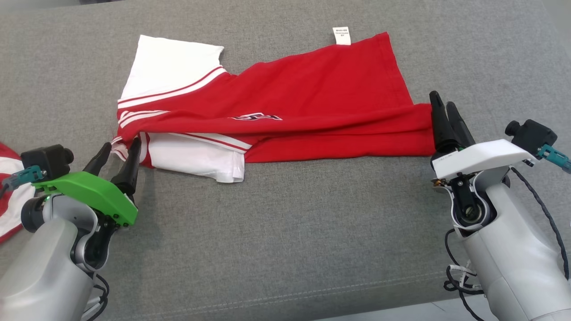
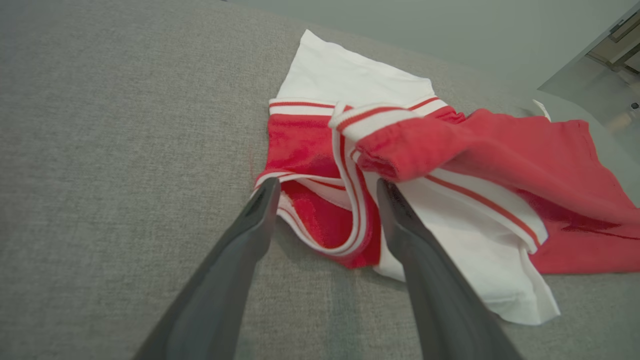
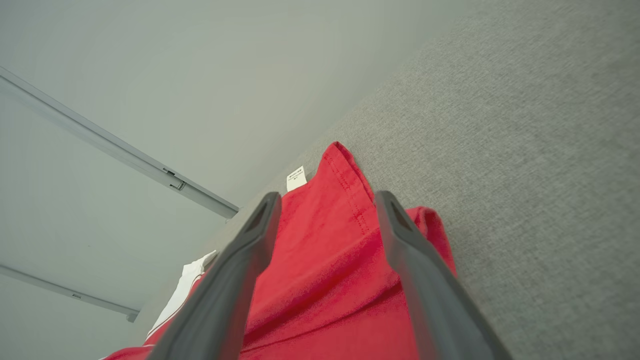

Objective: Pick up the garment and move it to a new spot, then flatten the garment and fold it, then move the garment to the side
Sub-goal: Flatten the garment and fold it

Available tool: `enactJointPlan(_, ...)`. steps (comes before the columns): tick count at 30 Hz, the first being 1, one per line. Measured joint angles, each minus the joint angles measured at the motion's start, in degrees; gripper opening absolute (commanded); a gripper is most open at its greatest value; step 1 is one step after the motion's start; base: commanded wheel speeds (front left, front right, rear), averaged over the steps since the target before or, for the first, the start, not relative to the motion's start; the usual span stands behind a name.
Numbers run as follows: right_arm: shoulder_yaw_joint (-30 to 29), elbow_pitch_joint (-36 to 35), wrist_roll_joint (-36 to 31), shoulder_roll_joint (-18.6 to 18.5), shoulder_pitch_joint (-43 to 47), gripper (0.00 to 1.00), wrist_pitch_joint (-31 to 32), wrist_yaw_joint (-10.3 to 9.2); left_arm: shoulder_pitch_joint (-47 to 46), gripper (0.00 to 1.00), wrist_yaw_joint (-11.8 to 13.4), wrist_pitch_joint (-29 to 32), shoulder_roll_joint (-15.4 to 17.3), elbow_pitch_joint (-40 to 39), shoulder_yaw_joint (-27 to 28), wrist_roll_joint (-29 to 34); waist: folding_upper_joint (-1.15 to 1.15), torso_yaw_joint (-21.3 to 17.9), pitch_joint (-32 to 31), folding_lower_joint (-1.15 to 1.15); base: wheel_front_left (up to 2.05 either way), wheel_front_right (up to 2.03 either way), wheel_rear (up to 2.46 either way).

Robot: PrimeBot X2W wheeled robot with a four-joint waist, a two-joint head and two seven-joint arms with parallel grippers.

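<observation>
Red-and-white garment [image 1: 312, 89] lay folded lengthwise across the grey cushion [image 1: 285, 232]. Left gripper [image 1: 121, 143] at its collar end and right gripper [image 1: 442, 100] at its hem end stood wide, holding nothing; further folding and moving aside seemingly remained.

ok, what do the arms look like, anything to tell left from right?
Left gripper: green cover. Right gripper: white cover. Otherwise alike: pale grey forearms, two long dark tapered fingers, black wrist camera with teal plug. Black cables run along the right forearm.

Left pincer [image 1: 121, 143] green-shelled, right pincer [image 1: 442, 99] white-shelled; black cables [image 1: 548, 219].
</observation>
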Motion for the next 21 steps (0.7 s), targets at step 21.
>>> enactJointPlan(21,-1.66,-0.81,-3.38,2.16,0.03,1.00,-0.74,0.11,1.92,1.00,-1.63,-4.90,-1.26,0.52,-5.12,4.80,0.00,-1.14,-1.17,0.00,0.00,0.00,0.00)
